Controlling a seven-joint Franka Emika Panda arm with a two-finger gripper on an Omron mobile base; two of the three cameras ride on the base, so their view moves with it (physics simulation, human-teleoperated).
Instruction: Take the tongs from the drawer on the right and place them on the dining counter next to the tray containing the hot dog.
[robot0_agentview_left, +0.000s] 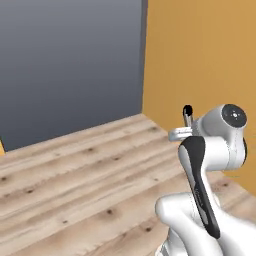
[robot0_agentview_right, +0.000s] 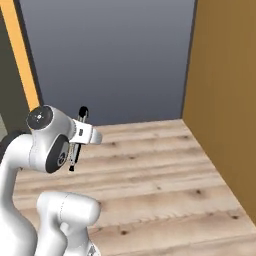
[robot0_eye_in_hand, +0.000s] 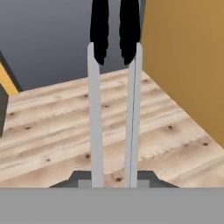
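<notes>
Room first: pale wood-plank floor (robot0_agentview_left: 85, 170) w/ dark knots, boards running across both base views. Behind it a flat blue-grey wall (robot0_agentview_left: 70, 60); on the right a mustard-orange wall (robot0_agentview_left: 205, 55) meets it at a corner. In the right base view a narrow orange strip (robot0_agentview_right: 22, 55) runs down the left edge of the grey wall, w/ a darker panel beyond it.

White Franka arm w/ dark joints is folded up high in front of the cameras, hand raised above the floor.

Slender tongs, two silver arms w/ black tips (robot0_eye_in_hand: 114, 87), sit in the two-finger gripper (robot0_eye_in_hand: 113, 177). In the hand view the silver arms rise straight from between the dark finger pads (robot0_eye_in_hand: 81, 178) toward the top of the frame, roughly parallel, black ends apart from each other. The claw is narrow, clamped around the middle of the tongs. In the left base view one black tip (robot0_agentview_left: 187, 111) sticks up just above the wrist; the right base view shows the same tip (robot0_agentview_right: 83, 111) above the hand, pointing up. Tongs are off the floor, touching nothing but the claw.
</notes>
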